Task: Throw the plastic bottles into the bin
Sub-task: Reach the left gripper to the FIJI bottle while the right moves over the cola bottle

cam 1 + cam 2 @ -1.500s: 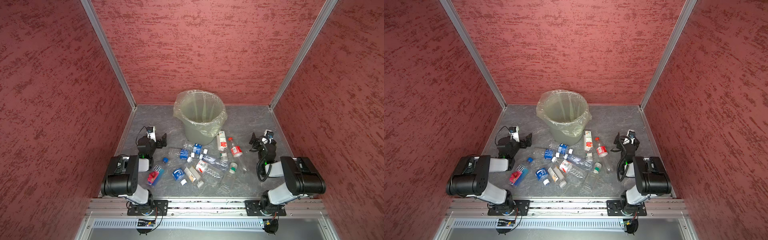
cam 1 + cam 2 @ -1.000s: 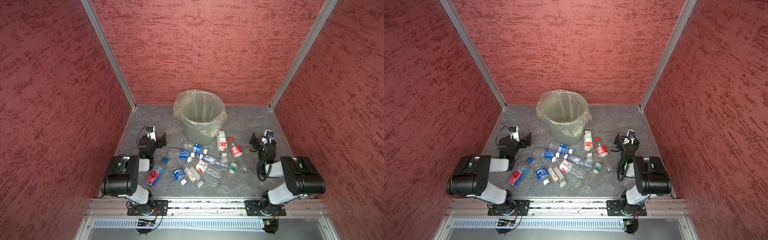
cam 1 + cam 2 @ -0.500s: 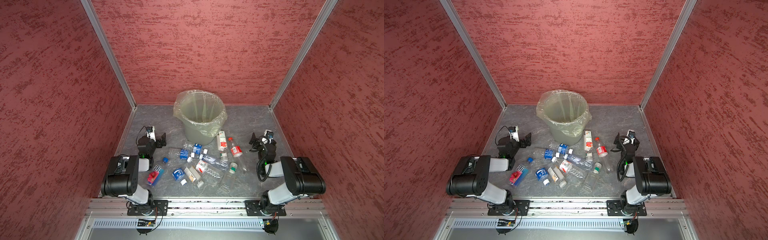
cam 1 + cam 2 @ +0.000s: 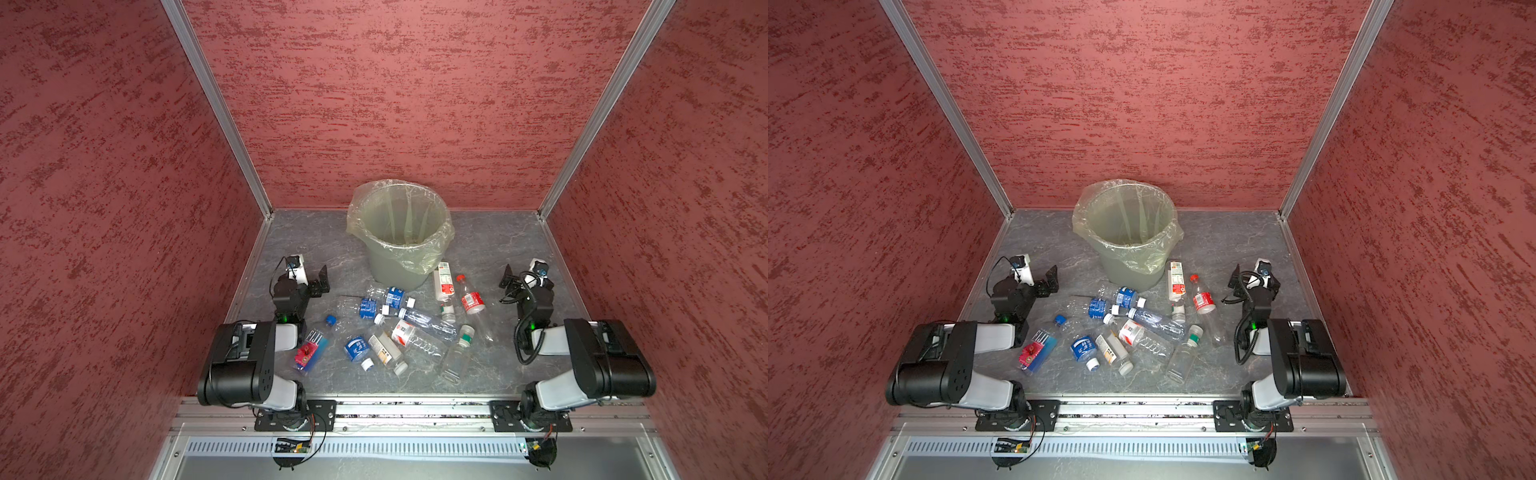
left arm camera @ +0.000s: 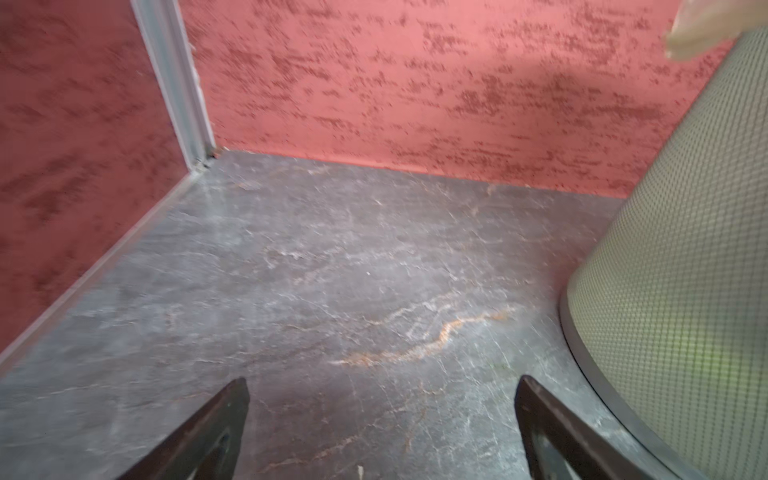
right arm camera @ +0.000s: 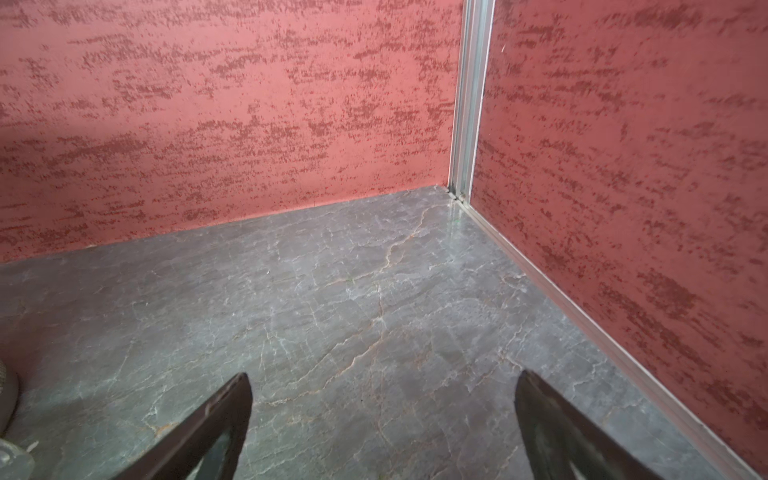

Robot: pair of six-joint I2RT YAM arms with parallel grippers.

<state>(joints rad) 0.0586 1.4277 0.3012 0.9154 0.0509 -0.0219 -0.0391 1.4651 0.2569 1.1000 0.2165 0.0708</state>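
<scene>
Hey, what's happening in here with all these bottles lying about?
Two robot arms are meant to throw the plastic bottles into the bin. Nothing is held yet: the left gripper and right gripper are both open and empty, either side of the pile. The bottles lie scattered on the grey tabletop in front of the bin, which looks empty.

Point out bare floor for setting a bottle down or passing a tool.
Bare floor lies between the bin and each side wall, ahead of the left tool and right tool. The plastic bottles crowd the middle before the bin.
</scene>
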